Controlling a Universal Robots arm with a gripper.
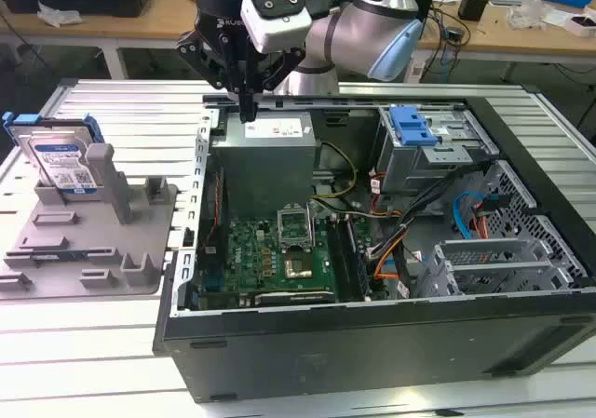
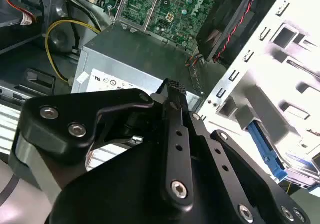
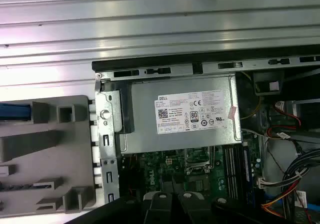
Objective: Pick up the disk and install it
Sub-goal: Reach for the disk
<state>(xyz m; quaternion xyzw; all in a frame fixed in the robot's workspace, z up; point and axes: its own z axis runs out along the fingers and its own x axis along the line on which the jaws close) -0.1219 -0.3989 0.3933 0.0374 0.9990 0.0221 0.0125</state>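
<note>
The disk, silver with a white-and-blue label in a blue carrier, stands upright at the far end of the grey tray, at the exterior view's left. Its blue carrier edge shows in the first wrist view. My gripper hangs over the power supply at the back of the open computer case, well apart from the disk. Its fingers are shut together with nothing between them, as the second wrist view and first wrist view also show.
The open case holds a green motherboard, cables and a drive cage with a bright blue latch at the exterior view's right. The grey tray has upright posts. Ribbed metal tabletop surrounds everything.
</note>
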